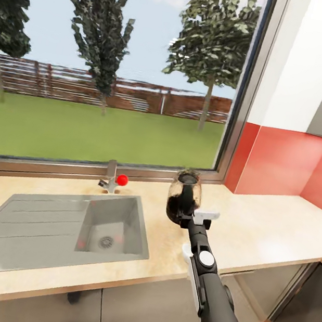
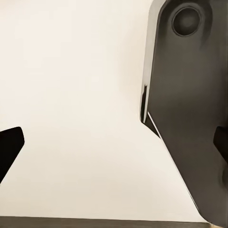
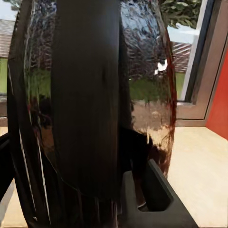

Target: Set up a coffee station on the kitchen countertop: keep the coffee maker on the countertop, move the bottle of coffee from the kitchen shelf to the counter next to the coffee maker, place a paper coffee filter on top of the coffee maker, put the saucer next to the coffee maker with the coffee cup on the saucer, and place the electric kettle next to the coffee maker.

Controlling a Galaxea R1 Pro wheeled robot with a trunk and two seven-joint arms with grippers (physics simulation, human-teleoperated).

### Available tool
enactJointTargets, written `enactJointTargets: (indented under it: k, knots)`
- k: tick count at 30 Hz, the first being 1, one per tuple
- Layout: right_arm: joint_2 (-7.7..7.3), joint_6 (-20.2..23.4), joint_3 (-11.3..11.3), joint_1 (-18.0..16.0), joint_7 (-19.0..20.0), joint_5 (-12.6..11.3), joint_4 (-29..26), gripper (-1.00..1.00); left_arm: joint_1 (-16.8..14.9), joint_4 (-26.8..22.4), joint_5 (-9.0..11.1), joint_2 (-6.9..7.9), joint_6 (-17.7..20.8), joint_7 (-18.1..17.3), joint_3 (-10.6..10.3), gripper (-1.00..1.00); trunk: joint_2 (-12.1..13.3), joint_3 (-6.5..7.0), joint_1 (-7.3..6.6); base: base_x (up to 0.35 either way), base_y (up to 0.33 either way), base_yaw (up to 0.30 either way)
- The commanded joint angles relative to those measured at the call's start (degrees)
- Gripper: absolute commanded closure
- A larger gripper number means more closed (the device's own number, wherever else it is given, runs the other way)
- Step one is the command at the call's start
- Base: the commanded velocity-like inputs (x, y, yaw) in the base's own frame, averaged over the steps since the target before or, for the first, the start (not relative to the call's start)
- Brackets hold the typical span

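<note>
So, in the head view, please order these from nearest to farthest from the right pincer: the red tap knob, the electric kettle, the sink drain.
1. Electric kettle: directly at the right pincer, apparently held by its black handle.
2. Red tap knob: to the pincer's left, by the window sill.
3. Sink drain: further left and nearer the counter's front edge, in the sink basin; only slightly farther than the knob.

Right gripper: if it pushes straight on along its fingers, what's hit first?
Nothing new: the right gripper already looks shut on the rounded clear glass kettle with black handle. Beyond it, likely the window frame; depth unclear.
</note>
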Motion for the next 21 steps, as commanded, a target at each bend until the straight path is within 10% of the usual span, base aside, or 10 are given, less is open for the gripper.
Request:
enactJointTargets:
  k: [1,21]
  knots:
    - [0.01,-0.1,0.0,0.0,-0.3,0.6,0.0,1.00,-0.1,0.2,-0.3,0.02,-0.1,0.1,0.5,-1.00,-0.1,-0.02,-0.01,-0.258,0.173,0.004]
    - [0.01,-0.1,0.1,0.0,-0.3,0.6,0.3,1.00,-0.1,0.0,-0.3,-0.01,-0.1,0.1,1.2,-1.00,-0.1,-0.02,-0.01,-0.274,0.211,0.253]
